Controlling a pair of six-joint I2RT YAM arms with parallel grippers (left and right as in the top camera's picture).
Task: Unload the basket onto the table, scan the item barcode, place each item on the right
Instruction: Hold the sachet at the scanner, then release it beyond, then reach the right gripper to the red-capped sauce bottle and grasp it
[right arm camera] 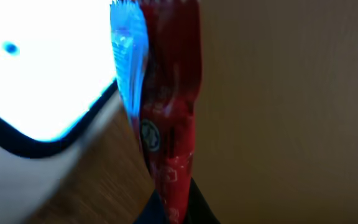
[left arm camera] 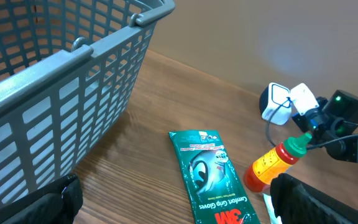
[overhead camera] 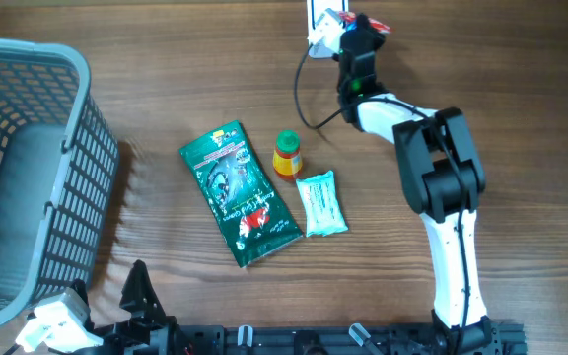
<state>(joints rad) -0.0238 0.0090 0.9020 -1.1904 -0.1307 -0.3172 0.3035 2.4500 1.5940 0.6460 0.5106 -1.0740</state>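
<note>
At the scanner [overhead camera: 319, 24], right hand [overhead camera: 351, 28] pinches red packet [right arm camera: 169, 112]; left hand [overhead camera: 105, 293] wide, facing 3M Comfort Grip Gloves [left arm camera: 213, 180].

Grey lattice basket [overhead camera: 92, 187] at the worktop's [overhead camera: 521, 79] left edge. Centre: green pouch [overhead camera: 238, 192] lying flat; green-capped orange bottle [overhead camera: 286, 153] just right of it; pale teal pack [overhead camera: 320, 204] below the bottle.

Basket [overhead camera: 28, 148] cut by left edge in overhead, also cropped top/left in L wrist view. L gripper fingers [left arm camera: 45, 202] cropped at bottom edge. Green pack [left arm camera: 211, 180] lower end cut off. R wrist: red packet [right arm camera: 169, 112] blurred, print unreadable; scanner [right arm camera: 36, 68] blown-out white, cropped. Overhead: packet mostly hidden by R gripper [overhead camera: 343, 25].
</note>
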